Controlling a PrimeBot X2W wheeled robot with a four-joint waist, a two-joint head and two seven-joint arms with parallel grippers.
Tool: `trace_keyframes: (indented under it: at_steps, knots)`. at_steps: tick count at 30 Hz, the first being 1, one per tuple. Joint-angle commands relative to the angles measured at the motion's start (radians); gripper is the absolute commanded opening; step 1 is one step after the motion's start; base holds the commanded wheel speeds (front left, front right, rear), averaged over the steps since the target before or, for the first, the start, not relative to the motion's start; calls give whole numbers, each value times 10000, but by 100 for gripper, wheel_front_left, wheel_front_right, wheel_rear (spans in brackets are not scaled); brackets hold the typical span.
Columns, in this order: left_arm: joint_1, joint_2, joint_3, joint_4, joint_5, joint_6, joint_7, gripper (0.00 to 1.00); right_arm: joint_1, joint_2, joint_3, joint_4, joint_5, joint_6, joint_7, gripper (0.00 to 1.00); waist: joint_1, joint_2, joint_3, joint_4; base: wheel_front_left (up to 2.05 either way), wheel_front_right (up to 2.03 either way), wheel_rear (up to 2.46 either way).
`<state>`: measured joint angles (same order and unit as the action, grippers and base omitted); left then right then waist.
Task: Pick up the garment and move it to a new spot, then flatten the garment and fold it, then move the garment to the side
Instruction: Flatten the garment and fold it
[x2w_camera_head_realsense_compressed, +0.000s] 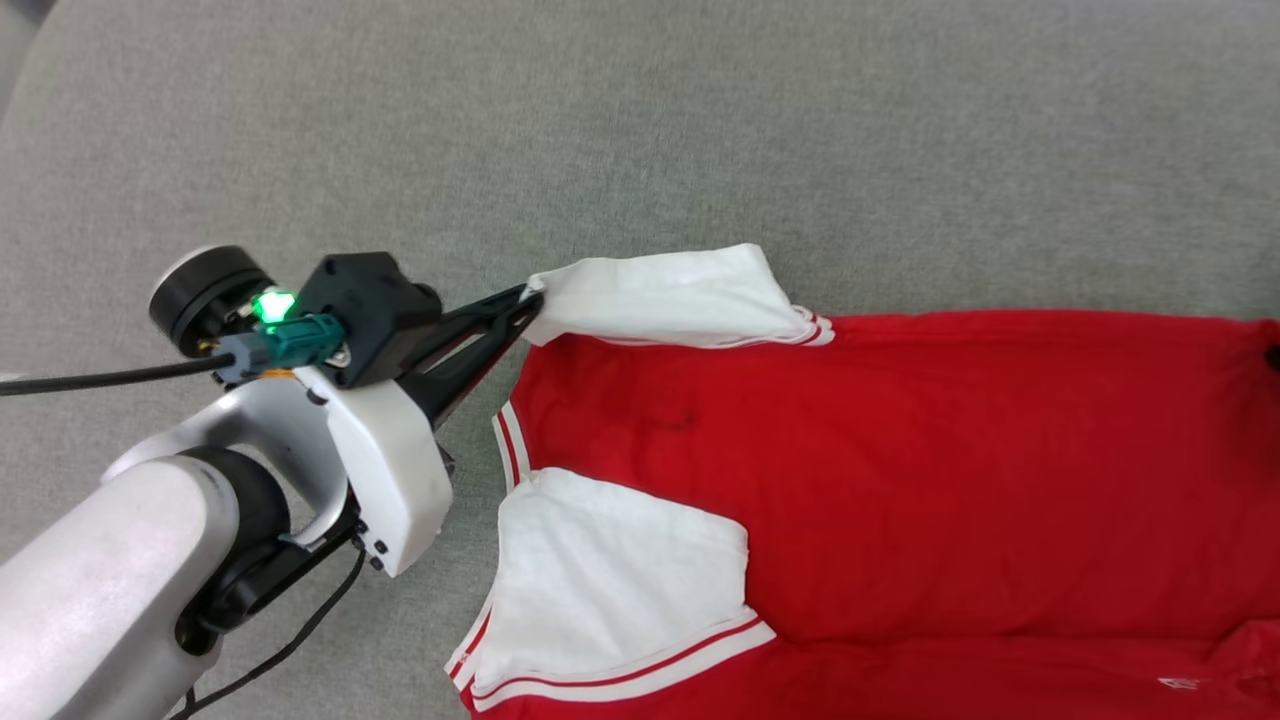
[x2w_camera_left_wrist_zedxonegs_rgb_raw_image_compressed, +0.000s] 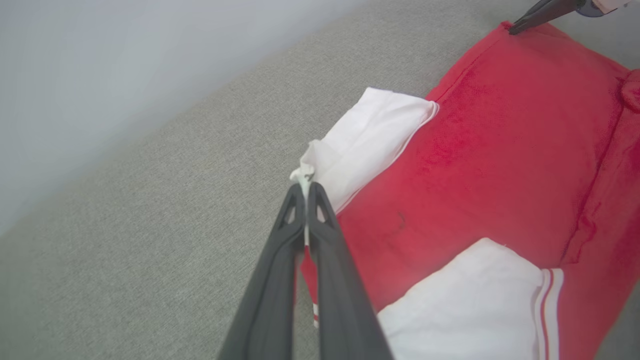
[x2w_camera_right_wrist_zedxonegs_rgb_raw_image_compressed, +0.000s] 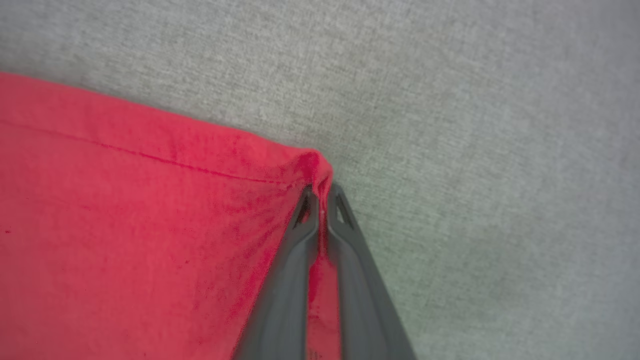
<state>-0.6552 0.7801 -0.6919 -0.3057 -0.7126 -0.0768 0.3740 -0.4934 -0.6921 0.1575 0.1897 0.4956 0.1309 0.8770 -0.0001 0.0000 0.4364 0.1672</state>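
Head view: cuts off the garment (x2w_camera_head_realsense_compressed: 900, 460) at the right and bottom edges, so no seeing its far end or any chest letters. Shows only a tiny dark bit at the right edge, too small to tell what. Hides part of the grey cloth surface (x2w_camera_head_realsense_compressed: 700, 120) behind the pale left arm (x2w_camera_head_realsense_compressed: 120, 560), with a black cable (x2w_camera_head_realsense_compressed: 100, 378) and a green light (x2w_camera_head_realsense_compressed: 272, 305) by the wrist.

Finds the left gripper (x2w_camera_head_realsense_compressed: 528, 295) pressed together, pinching the tip of the upper white sleeve (x2w_camera_head_realsense_compressed: 670, 295) and holding it out past the red part. Finds the right gripper (x2w_camera_right_wrist_zedxonegs_rgb_raw_image_compressed: 321, 192) pressed together too, pinching a red corner of the garment, with red cloth bunched between the fingers.

Lies spread out on the grey cloth surface. Looks mostly flat and bright red, with a few small dark marks. Has two white sleeves with red-and-white stripes at the seams. Keeps the lower white sleeve (x2w_camera_head_realsense_compressed: 610, 590) flat, partly over the red.
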Motion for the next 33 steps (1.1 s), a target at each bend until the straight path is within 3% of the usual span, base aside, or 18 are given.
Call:
trace_keyframes:
  at_steps: [1, 12, 24, 28, 33]
  knots:
    - [282, 66, 96, 142, -78, 146, -139, 0, 65, 136, -105, 169, 135, -3, -115, 0, 1, 0, -443, -175, 0, 0, 0]
    - [1882, 466, 294, 312, -721, 841, -643, 0, 1291, -25, -678, -392, 458, -6, -1223, 0, 1, 0, -1997, -483, 0, 0, 0]
    - [4413, 1157, -4, -257, -1523, 1848, -621, 0, 4712, 828, -1728, -2170, 601, -5, -1305, 0, 1, 0, -2789, -533, 0, 0, 0]
    - [5024, 1060, -226, 10, -1895, 1822, -663, 0, 5409, 871, -1637, -2386, 524, -5, -1215, 0, 1, 0, -2785, -529, 0, 0, 0]
    - [5308, 1021, -698, 563, -1863, 1483, -472, 0, 5836, 717, -1378, -2359, 478, -5, -1152, 0, 1, 0, -2734, -540, 0, 0, 0]
